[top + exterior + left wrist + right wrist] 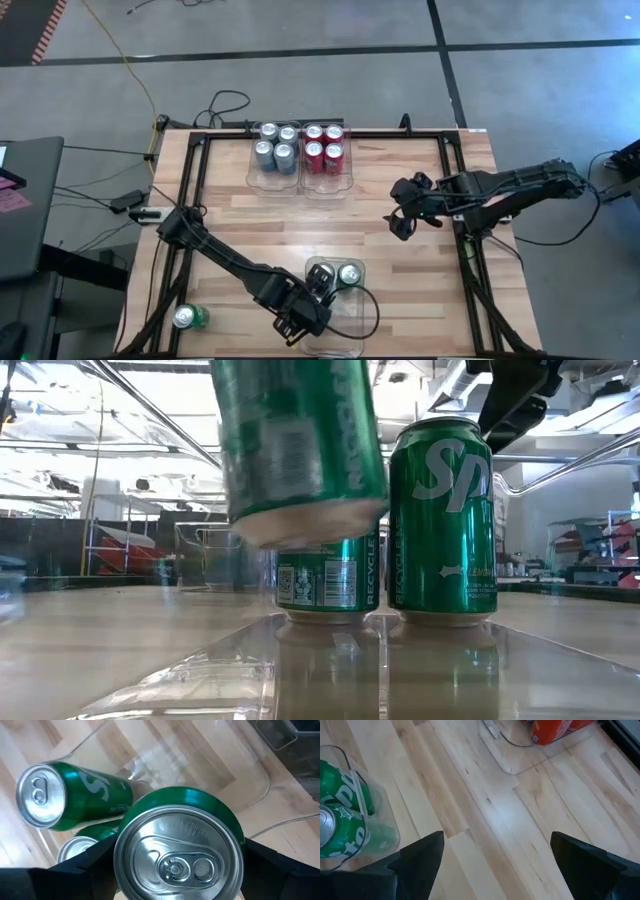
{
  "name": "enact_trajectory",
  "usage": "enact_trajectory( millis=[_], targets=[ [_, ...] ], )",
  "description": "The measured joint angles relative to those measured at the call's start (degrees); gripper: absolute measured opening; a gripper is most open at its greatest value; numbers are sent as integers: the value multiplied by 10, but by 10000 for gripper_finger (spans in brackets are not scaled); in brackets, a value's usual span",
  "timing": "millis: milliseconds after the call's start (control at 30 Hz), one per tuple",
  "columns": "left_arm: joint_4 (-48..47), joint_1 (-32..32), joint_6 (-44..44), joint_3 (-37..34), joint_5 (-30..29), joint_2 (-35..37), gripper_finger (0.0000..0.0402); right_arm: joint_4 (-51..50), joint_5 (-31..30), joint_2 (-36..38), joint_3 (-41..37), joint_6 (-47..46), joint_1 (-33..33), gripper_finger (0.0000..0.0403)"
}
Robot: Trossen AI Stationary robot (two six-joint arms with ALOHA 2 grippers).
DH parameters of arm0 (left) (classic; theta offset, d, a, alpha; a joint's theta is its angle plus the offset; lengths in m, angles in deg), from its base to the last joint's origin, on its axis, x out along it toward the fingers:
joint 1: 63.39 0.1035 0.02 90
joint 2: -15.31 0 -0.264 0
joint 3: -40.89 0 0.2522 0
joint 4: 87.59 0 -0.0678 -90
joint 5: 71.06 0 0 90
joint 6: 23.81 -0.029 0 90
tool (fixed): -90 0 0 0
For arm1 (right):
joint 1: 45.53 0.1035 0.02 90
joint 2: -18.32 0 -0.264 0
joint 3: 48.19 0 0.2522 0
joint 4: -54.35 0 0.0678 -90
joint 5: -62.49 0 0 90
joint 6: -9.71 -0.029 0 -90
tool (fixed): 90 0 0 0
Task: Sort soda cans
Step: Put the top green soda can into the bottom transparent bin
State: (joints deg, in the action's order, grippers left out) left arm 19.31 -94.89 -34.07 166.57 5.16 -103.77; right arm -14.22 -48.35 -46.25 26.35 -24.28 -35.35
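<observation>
On table: four silver-blue cans (275, 147), four red cans (323, 147), four green cans (349, 275).

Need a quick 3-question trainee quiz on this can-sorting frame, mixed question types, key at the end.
1. True or false: the left tool holds a green soda can above the clear plastic bin at the table's front edge.
2. How many green cans already stand in that front bin? A) none B) two C) four
3. Fill in: one green can on the bare wood at the table's front left corner sits outside any ____.

Key: 1 true. 2 B: two standing green cans show behind the raised one in the low view. 3 bin. The right tool waits open over the table's right side, away from the four red cans and four silver-blue cans.
</observation>
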Motion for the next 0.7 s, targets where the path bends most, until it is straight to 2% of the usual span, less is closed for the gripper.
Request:
enact_trajectory(
  millis=[300, 433, 700],
  targets=[
    [1, 3, 3, 0, 14, -1, 307, 0, 0, 0, 0, -12, 0, 384],
    [34, 4, 9, -21, 15, 0, 307, 0, 0, 0, 0, -17, 0, 384],
    [42, 7, 33, -45, 14, -1, 308, 0, 0, 0, 0, -21, 0, 384]
  ],
)
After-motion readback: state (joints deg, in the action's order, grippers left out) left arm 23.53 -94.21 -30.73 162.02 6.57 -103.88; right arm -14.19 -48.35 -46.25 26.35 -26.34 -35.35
